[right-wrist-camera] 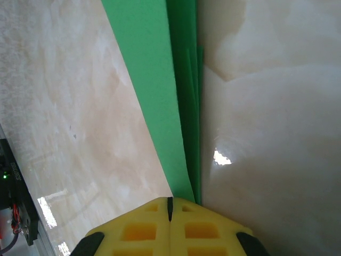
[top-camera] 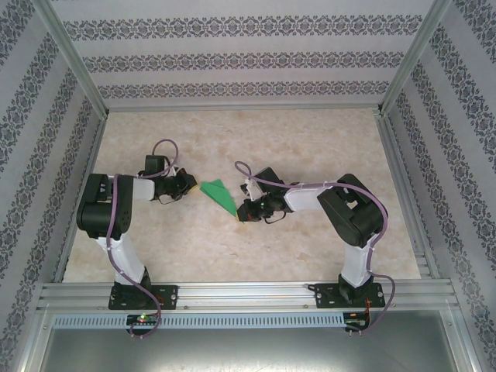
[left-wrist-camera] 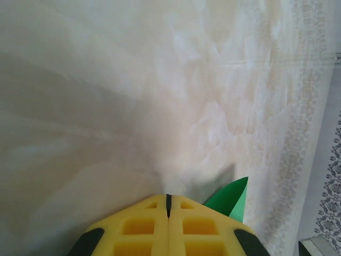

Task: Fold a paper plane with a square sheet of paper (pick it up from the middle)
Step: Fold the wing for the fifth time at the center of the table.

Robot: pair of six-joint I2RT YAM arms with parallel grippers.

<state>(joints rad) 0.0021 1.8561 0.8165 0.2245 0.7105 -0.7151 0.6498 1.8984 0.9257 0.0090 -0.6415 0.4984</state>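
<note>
Right gripper (right-wrist-camera: pixel 169 201): yellow fingers closed flat together, nothing between them; tips meet the narrow end of the paper plane (right-wrist-camera: pixel 160 80), possibly pressing it. Left gripper (left-wrist-camera: pixel 168 197): likewise closed, empty, just beside the plane's wide end. Plane lies on the table (top-camera: pixel 310 147) between both.

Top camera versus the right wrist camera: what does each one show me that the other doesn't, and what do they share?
Top camera: the left arm and right arm in full, the left gripper shut near the plane, and patterned walls around the table. Right wrist camera: a close look at the folded layers stacked along the plane's crease. Shared: the green plane lying on the marbled table, with the right gripper shut at its narrow end.
</note>
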